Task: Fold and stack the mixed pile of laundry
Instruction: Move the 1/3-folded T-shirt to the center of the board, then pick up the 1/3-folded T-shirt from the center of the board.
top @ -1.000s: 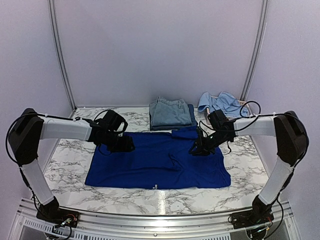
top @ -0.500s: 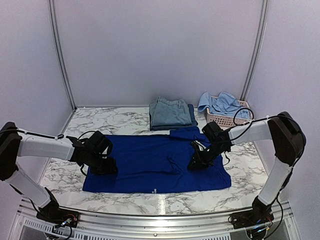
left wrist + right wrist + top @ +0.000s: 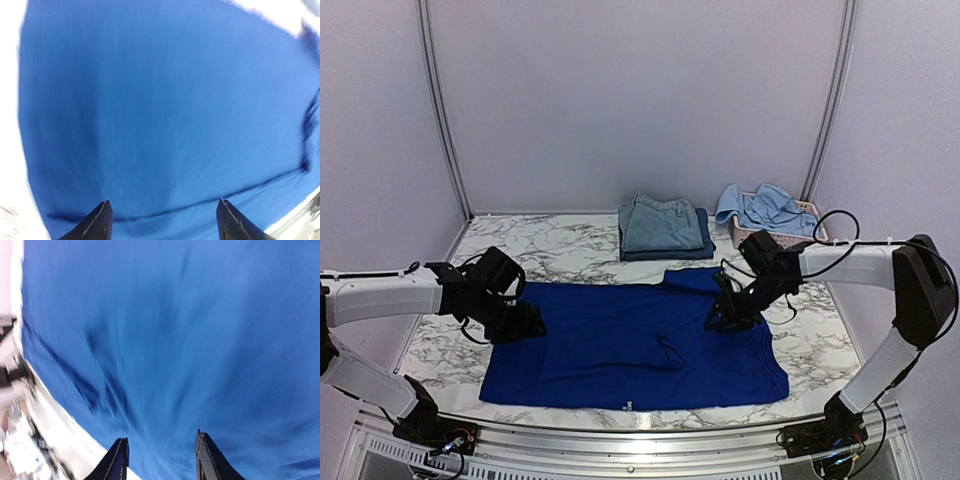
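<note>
Marble table [image 3: 575, 245], blue T-shirt [image 3: 630, 345] spread flat, my left gripper [image 3: 527, 326] at its left edge, my right gripper [image 3: 719, 318] near its right side, both jaws apart.

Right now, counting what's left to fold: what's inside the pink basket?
A crumpled light-blue garment fills the basket, spilling over its left rim. Whatever lies beneath it is covered.
</note>
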`<action>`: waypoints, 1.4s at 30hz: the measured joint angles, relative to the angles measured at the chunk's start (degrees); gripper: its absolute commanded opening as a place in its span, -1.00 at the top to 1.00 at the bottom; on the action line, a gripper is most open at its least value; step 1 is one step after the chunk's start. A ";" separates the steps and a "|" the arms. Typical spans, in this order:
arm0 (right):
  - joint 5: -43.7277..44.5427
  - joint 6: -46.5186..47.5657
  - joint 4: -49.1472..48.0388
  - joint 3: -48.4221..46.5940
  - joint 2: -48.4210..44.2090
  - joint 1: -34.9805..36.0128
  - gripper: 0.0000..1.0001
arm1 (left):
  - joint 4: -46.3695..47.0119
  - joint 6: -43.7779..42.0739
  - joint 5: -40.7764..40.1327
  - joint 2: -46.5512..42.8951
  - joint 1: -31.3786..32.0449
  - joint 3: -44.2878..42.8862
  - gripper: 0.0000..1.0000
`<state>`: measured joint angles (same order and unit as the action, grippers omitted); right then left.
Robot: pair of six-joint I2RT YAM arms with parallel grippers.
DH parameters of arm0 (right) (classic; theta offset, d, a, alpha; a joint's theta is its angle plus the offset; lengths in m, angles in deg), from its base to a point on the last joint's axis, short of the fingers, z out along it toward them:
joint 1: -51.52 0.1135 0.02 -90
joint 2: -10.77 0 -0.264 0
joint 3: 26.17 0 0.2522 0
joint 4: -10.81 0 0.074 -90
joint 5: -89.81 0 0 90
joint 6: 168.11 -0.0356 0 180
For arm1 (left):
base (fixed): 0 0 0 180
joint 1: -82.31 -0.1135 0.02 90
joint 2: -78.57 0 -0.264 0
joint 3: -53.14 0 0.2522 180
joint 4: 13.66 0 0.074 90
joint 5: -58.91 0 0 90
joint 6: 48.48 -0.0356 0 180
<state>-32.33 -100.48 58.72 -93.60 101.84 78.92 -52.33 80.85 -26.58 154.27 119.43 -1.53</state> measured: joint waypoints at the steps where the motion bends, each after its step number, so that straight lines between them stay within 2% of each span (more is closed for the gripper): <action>1: 0.50 0.57 0.11 -1.92 0.09 -1.75 0.19 | -0.68 -1.09 0.13 0.00 -2.10 -2.10 -0.49; 8: 7.19 5.16 1.84 -20.59 10.19 -13.57 0.25 | -1.18 -6.56 1.31 4.59 -14.91 -14.75 -0.48; 16: 11.96 7.23 4.04 -32.33 24.65 -15.45 0.25 | -2.23 -10.36 1.49 15.65 -24.48 -20.79 -0.48; 20: 12.79 7.67 4.55 -35.82 28.65 -15.45 0.26 | -2.47 -12.00 1.44 18.78 -26.56 -22.40 -0.47; 29: 13.49 8.66 5.01 -39.26 33.35 -15.32 0.31 | -2.89 -15.34 -0.52 25.68 -26.77 -25.03 -0.42; 31: 13.49 9.01 5.01 -39.67 33.81 -15.04 0.39 | -2.97 -15.67 -0.74 26.95 -26.77 -25.94 -0.38; 33: 13.79 9.20 5.09 -40.33 34.25 -14.84 0.56 | -2.97 -16.02 -0.70 27.93 -26.77 -26.64 -0.34; 36: 14.40 9.88 5.09 -41.40 35.15 -14.38 1.00 | -3.04 -16.63 -0.72 28.65 -26.77 -26.88 -0.26; 42: 15.19 10.29 5.64 -44.57 37.13 -13.90 1.00 | -3.04 -19.28 -0.37 29.73 -26.91 -27.36 -0.05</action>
<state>-17.14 -90.18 64.36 -138.16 138.97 65.02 -55.37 61.57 -26.95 184.00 92.52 -28.89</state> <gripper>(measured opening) 0.002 0.558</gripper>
